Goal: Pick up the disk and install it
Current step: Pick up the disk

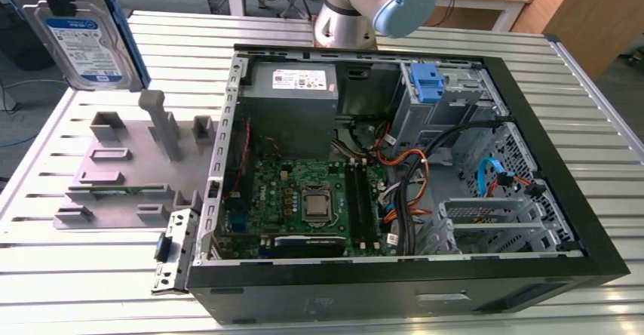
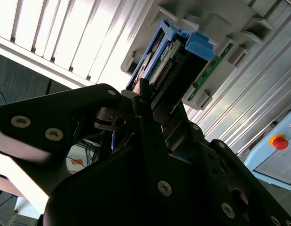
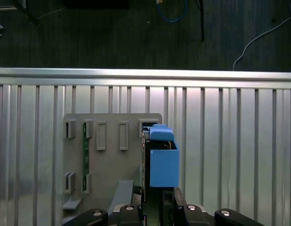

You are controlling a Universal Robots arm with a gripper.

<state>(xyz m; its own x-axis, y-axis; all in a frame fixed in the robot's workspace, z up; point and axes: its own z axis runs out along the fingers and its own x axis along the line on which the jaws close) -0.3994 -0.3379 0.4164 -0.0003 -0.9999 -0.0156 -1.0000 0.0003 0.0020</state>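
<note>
Aluminium slats form the table (image 1: 81, 275) carrying an open black computer case (image 1: 581, 199) and, at the exterior view's left, a grey fixture plate (image 1: 121, 173). The disk (image 1: 86, 41) hangs upright over that plate, seemingly lifted free and well apart from the case. In the second wrist view the gripper (image 2: 154, 110) has its fingers (image 2: 146, 120) pinching the blue-railed end. The pick-up looks done and installation not begun. Seating it likely calls for squaring the rails with the drive cage (image 1: 453, 97).
</note>
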